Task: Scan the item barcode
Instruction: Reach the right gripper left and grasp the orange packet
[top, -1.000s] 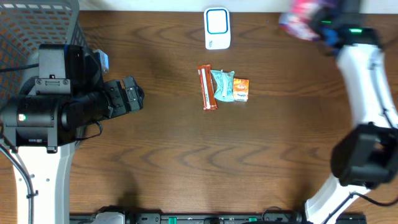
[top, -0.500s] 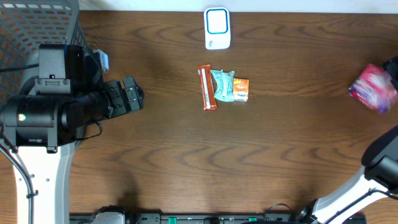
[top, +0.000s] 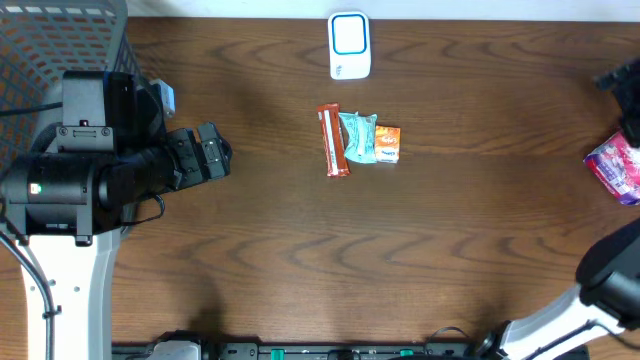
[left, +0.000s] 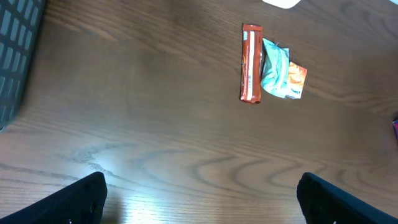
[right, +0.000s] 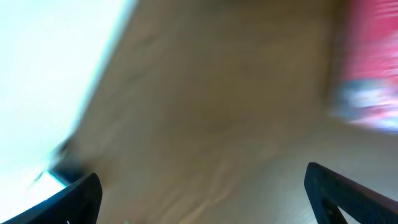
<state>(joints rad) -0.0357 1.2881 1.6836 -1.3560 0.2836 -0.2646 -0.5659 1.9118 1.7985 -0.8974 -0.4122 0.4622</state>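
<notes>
- Fingers (left: 78, 200) of the left gripper (left: 202, 186) sit in the lower corners of the left wrist view, spread wide with nothing between them, above bare table (left: 124, 112).
- The right gripper (right: 202, 186) is also spread wide and empty. Its view is smeared, showing only a pink blur at upper right.
- The pink pack (top: 616, 165) is at the right edge of the overhead view, apart from both grippers. It is blurred and partly cut off, so I cannot tell whether it lies flat.
- The bar (top: 334, 141), teal pack (top: 358, 137) and orange pack (top: 388, 143) lie together at frame centre, the teal one against the orange.
- All look light, in thin, slick, crinkly wrappers.
- The bar seems stiffest, so a pinch across its narrow width at mid-length should hold.
- The two packs look soft and likely to buckle, so a grip across the body seems safer than one on a crimped end.
- No barcode shows on any wrapper, and the undersides are hidden.
- The scanner (top: 349, 45) stands at top centre, well beyond the snacks. The left wrist view cuts it off at its top edge.
</notes>
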